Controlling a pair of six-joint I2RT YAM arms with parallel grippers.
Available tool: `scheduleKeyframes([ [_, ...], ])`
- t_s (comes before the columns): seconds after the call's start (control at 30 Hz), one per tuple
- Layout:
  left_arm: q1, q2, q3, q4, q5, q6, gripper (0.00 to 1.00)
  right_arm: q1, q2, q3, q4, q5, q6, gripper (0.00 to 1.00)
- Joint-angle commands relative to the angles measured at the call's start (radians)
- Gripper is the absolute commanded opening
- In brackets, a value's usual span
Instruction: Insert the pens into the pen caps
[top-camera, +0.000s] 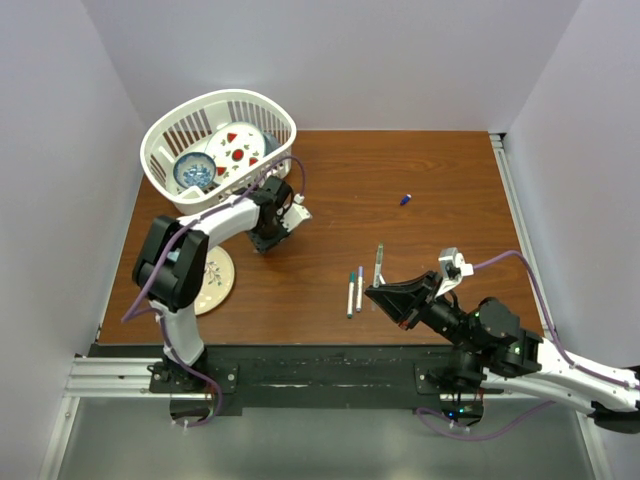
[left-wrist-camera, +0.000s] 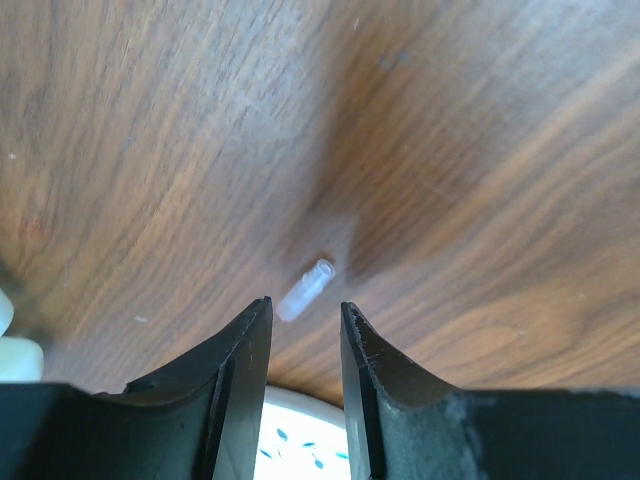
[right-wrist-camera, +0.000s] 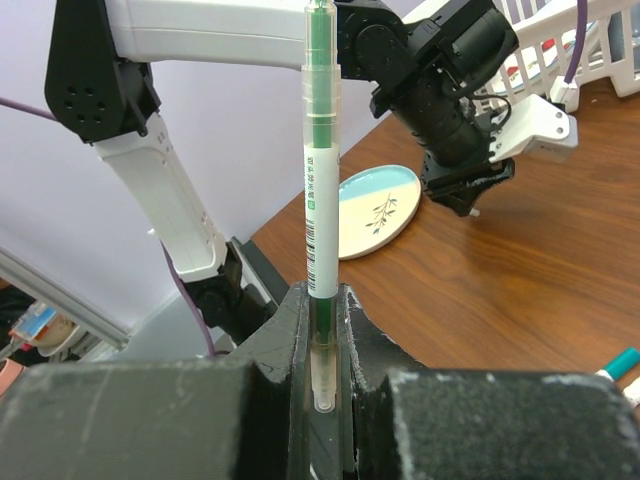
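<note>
We are clenching the green pen (right-wrist-camera: 321, 180) in our right pincer (right-wrist-camera: 322, 295) at five o'clock while our released left pincer (left-wrist-camera: 303, 308) is hovering over a pale cap (left-wrist-camera: 306, 288) at ten o'clock, risking an off-centre pinch rolling it away.

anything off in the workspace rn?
Nothing spilled or broken. One blue cap lies alone, well apart from the two loose pens. A small clear tube lies on its side just ahead of the left gripper, whose jaws stand apart with nothing between them.
</note>
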Motion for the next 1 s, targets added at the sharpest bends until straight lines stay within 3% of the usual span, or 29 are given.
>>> scheduleKeyframes([
  [0.0, 0.010, 0.035, 0.043, 0.013, 0.011, 0.021, 0.38, 0.002, -0.018, 0.043, -0.004, 0.034, -0.019, 0.00],
  [0.17, 0.017, 0.044, 0.026, 0.017, 0.011, 0.020, 0.36, 0.004, -0.041, 0.044, -0.004, 0.039, -0.019, 0.00],
  [0.27, 0.018, 0.064, 0.030, -0.002, 0.002, 0.001, 0.30, 0.002, -0.052, 0.049, -0.025, 0.036, -0.014, 0.00],
  [0.37, 0.018, 0.090, 0.052, -0.052, 0.067, -0.012, 0.20, 0.002, -0.058, 0.047, -0.030, 0.027, -0.016, 0.00],
  [0.4, 0.020, 0.095, 0.055, -0.055, 0.083, -0.015, 0.08, 0.004, -0.054, 0.047, -0.034, 0.028, -0.014, 0.00],
  [0.47, 0.021, 0.101, 0.061, -0.068, 0.121, -0.035, 0.00, 0.002, -0.047, 0.055, -0.039, 0.028, -0.011, 0.00],
  [0.73, 0.023, 0.021, 0.115, -0.030, 0.328, -0.207, 0.00, 0.002, 0.057, 0.050, -0.076, 0.060, 0.030, 0.00],
  [0.87, 0.021, -0.132, 0.060, 0.111, 0.446, -0.348, 0.00, 0.004, 0.155, 0.012, -0.054, 0.015, 0.024, 0.00],
  [0.97, 0.023, -0.259, -0.015, 0.265, 0.515, -0.524, 0.00, 0.002, 0.209, -0.055, 0.089, -0.056, -0.017, 0.00],
])
